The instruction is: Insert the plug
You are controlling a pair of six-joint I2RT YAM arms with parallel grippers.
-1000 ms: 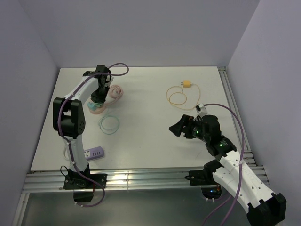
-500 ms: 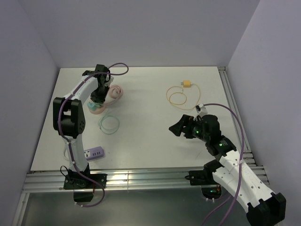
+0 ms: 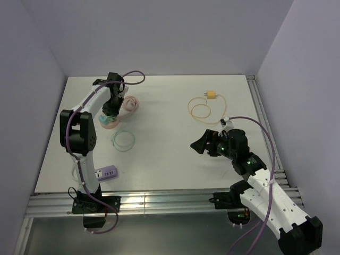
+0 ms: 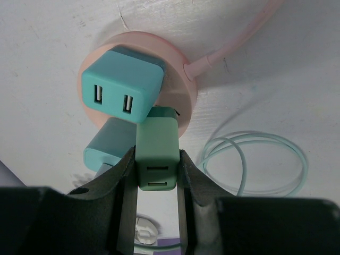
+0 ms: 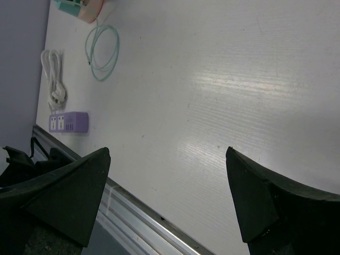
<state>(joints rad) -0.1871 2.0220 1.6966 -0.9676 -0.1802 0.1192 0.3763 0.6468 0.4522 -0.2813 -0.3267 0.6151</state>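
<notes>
Pinching the sage-green two-port charger plug (image 4: 157, 151) by its flanks, the left gripper (image 4: 157, 172) sits at 10 o'clock on the white table (image 3: 175, 164).
- The plug's far end meets the 6 o'clock rim of the round pink socket hub (image 4: 187, 101). Cannot tell whether its prongs are seated.
- A teal two-port charger block (image 4: 121, 90) sits on the hub. A second teal block (image 4: 106, 149) lies just beside the plug at its 9 o'clock.
- A pale teal cable loop (image 4: 265, 134) lies at the hub's 4 o'clock.
- The right gripper (image 3: 201, 143) is at the table's 4 o'clock, fingers (image 5: 69, 186) spread wide over the tabletop.
- A purple power strip (image 3: 107, 173) lies at 7 o'clock; any marking on it is too small to read.
- A yellow plug on a cream cable (image 3: 211, 95) lies at 1 o'clock.
- Against the frame a second back, both arms and every item sit alike.
</notes>
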